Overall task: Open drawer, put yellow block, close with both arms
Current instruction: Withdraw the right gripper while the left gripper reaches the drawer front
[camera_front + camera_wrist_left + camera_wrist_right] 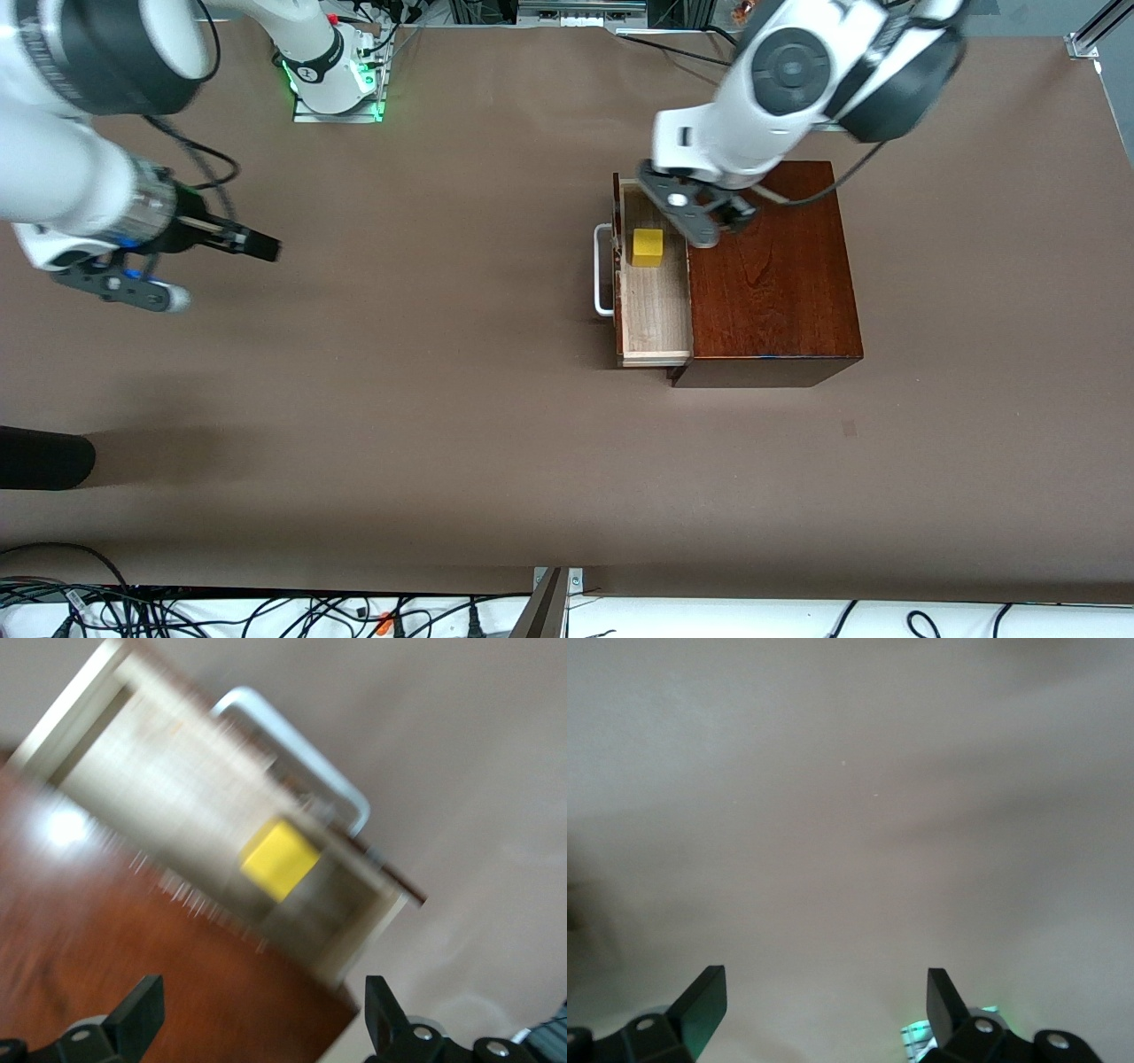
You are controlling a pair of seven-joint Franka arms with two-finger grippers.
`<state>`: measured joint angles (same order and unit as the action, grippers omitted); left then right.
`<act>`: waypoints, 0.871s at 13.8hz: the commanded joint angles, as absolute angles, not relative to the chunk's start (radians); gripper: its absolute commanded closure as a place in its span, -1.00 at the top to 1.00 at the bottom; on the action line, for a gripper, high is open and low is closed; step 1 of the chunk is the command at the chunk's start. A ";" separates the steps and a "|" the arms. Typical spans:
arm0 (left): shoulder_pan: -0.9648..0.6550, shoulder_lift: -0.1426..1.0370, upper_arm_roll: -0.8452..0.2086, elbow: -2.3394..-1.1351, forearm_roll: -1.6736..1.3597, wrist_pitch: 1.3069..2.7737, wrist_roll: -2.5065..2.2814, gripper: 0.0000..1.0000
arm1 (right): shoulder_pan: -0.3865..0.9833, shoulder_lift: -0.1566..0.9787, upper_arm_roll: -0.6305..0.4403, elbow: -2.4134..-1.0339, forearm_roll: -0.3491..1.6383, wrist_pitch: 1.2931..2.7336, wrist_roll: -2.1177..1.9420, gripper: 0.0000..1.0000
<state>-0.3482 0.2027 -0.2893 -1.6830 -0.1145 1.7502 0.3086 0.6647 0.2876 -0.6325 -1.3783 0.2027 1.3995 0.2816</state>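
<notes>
The drawer [654,306] stands pulled out of the mahogany box [771,275], with its white handle [602,270] toward the right arm's end of the table. The yellow block [648,247] lies in the tray, at the end farther from the front camera. My left gripper [738,213] is open and empty above the box's top, beside the drawer. The left wrist view shows the block [279,859], the tray [159,788], the handle [301,744] and my left gripper [261,992] over the box top [106,948]. My right gripper [264,245] is open and empty over bare table, and the right wrist view [824,988] shows nothing between its fingers.
The brown table [443,399] has open surface between the right gripper and the drawer. A black object [44,456] lies at the table's edge at the right arm's end. Cables run along the edge nearest the front camera.
</notes>
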 commanded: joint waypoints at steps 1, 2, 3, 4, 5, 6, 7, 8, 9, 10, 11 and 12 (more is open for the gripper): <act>-0.405 0.276 -0.325 -1.660 -0.105 1.891 0.449 1.00 | 0.684 0.178 -0.649 -1.533 0.140 1.494 0.161 1.00; -0.437 0.310 -0.327 -1.658 -0.072 1.960 0.518 1.00 | 0.684 0.138 -0.646 -1.587 0.111 1.523 0.155 1.00; -0.465 0.342 -0.330 -1.654 -0.033 2.038 0.599 1.00 | 0.684 0.105 -0.638 -1.630 0.085 1.549 0.153 1.00; -0.486 0.363 -0.330 -1.651 -0.017 2.078 0.639 1.00 | 0.666 0.072 -0.620 -1.666 0.057 1.575 0.152 1.00; -0.494 0.380 -0.330 -1.652 -0.014 2.098 0.658 1.00 | 0.600 0.046 -0.544 -1.683 0.022 1.589 0.140 1.00; -0.498 0.405 -0.330 -1.652 0.010 2.118 0.704 1.00 | 0.490 0.037 -0.437 -1.686 0.000 1.589 0.117 1.00; -0.511 0.438 -0.331 -1.652 0.038 2.146 0.765 1.00 | 0.362 0.034 -0.314 -1.683 -0.005 1.589 0.097 1.00; -0.524 0.460 -0.330 -1.654 0.047 2.157 0.772 1.00 | 0.260 0.032 -0.228 -1.678 -0.005 1.589 0.068 1.00; -0.534 0.481 -0.328 -1.655 0.049 2.157 0.775 1.00 | 0.177 0.031 -0.160 -1.677 -0.005 1.588 0.037 1.00; -0.534 0.498 -0.327 -1.658 0.061 2.157 0.776 1.00 | 0.107 0.031 -0.102 -1.672 -0.005 1.586 0.017 1.00; -0.534 0.520 -0.328 -1.655 0.107 2.158 0.775 1.00 | 0.047 0.031 -0.050 -1.663 -0.005 1.579 0.015 1.00; -0.534 0.541 -0.328 -1.654 0.150 2.163 0.767 1.00 | 0.013 0.031 -0.016 -1.661 -0.009 1.578 0.015 1.00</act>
<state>-0.5255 0.4993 -0.3335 -1.6821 0.0842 2.1583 0.7507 0.1031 0.0526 -0.1051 -1.6470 0.0050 1.5695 0.0359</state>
